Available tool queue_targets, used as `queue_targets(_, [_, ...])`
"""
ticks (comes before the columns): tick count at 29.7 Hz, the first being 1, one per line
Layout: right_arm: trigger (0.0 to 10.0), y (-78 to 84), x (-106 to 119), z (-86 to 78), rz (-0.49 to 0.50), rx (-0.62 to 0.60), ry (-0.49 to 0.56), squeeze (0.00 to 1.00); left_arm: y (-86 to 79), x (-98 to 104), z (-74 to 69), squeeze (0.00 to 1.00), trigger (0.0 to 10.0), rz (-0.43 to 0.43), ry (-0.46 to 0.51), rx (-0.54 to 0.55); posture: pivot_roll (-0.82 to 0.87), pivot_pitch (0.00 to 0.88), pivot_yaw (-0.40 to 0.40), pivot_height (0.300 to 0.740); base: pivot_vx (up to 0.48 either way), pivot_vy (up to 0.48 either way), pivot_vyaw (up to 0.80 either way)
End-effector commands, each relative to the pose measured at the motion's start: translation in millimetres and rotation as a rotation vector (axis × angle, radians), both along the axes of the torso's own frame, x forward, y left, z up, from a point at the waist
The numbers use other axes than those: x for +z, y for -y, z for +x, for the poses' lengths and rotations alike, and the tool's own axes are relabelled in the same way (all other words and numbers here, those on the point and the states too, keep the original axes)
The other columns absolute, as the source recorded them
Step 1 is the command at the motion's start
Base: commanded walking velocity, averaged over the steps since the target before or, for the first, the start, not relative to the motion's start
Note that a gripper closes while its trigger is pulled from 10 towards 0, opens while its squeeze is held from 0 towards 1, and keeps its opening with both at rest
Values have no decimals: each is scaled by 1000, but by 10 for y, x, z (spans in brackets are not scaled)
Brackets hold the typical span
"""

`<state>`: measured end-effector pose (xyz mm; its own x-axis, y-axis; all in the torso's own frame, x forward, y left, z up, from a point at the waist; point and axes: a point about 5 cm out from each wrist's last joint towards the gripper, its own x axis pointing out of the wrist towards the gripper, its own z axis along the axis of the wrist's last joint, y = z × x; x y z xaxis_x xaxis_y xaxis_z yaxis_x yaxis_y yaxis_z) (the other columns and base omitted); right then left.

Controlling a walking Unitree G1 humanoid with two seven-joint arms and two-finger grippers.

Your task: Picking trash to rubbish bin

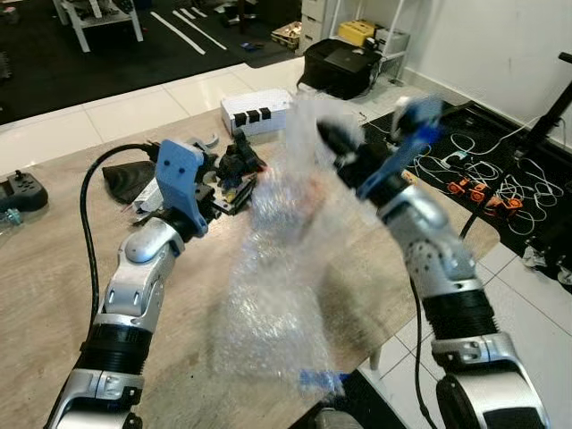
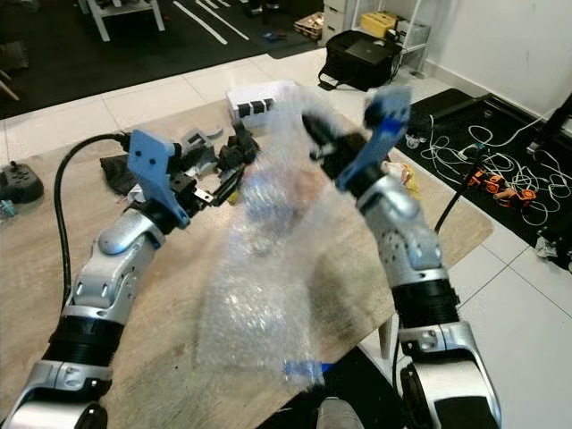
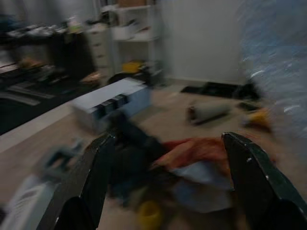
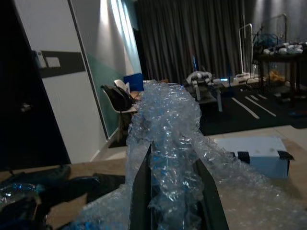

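right gripper clamps the bubble wrap, which hangs down lengthwise over the table; left gripper gapes wide beside it.

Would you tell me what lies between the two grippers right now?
In the eye views, the bubble wrap hangs between them, pinched at its top by the right gripper; the left gripper is open beside it.

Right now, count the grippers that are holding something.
1. The right gripper is raised over the table, shut on the bubble wrap. The left gripper is open over the trash pile, holding nothing.
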<state>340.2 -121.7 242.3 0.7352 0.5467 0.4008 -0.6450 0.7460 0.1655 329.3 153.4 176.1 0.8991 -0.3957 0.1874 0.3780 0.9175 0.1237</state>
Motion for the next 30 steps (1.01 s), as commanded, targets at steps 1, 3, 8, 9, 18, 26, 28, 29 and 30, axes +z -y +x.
queue_targets(1, [0,32,-35,-21,-23,-21,-22,0,-74,-9,36,0,10000,6,1,74,-90,0,-13,740,0,0,0])
queue_targets(3, [0,21,-54,-37,-35,-25,-30,0,-81,-12,43,0,10000,-5,-7,87,-89,0,-13,740,0,0,0])
queue_targets(8, [10000,-37,-155,-128,-79,-97,-49,0,-21,-43,29,0,10000,-51,-33,120,-86,0,-10,740,0,0,0])
queue_targets(9, [10000,-37,-154,-135,-76,-110,-50,0,-17,-48,26,0,10000,-57,-33,132,-86,0,-10,740,0,0,0])
queue_targets(18, [10000,-7,-270,-204,-174,-239,-60,0,6,-117,-15,0,10000,-70,-36,203,-84,0,-13,740,0,0,0])
queue_targets(26, [10000,17,-282,-231,-180,-298,-69,0,82,-128,-69,0,10000,-37,-30,182,-85,0,-10,740,0,0,0])
queue_targets(28, [10000,15,-297,-235,-182,-302,-74,0,93,-122,-71,0,10000,-39,-28,182,-85,0,-10,740,0,0,0])
queue_targets(29, [10000,13,-309,-239,-184,-306,-79,0,101,-117,-71,0,10000,-41,-27,183,-85,0,-10,740,0,0,0])
queue_targets(30, [10000,10,-319,-242,-182,-310,-83,0,109,-112,-72,0,10000,-43,-26,183,-84,3,-11,740,0,0,0])
